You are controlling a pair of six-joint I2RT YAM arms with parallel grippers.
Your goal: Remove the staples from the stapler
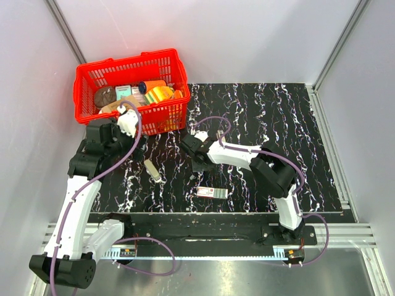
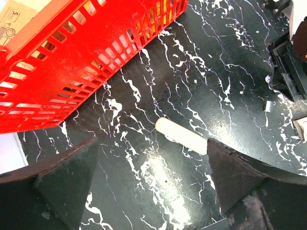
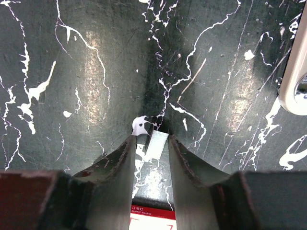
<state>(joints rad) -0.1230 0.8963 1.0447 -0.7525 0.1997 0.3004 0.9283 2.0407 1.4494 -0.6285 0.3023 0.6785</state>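
Observation:
The stapler point(image 1: 152, 170) is a slim pale beige bar lying flat on the black marbled mat; it also shows in the left wrist view point(image 2: 182, 136). My left gripper point(image 1: 126, 148) hovers just short of it, wide open and empty point(image 2: 151, 191), and the stapler's end is partly hidden by the right finger point(image 2: 240, 177). My right gripper point(image 1: 190, 148) is low over the mat, its jaws narrowly apart point(image 3: 151, 139). A short silver strip of staples point(image 3: 157, 143) lies between them, close to one finger with a gap at the other. The strip also shows in the left wrist view point(image 2: 269, 106).
A red basket point(image 1: 179, 117) with several items stands at the back left, close to my left arm point(image 2: 72, 62). A flat white box with red print point(image 1: 211, 192) lies on the near side of my right gripper point(image 3: 152, 218). A pale rounded object point(image 3: 295, 81) sits at the right wrist view's edge.

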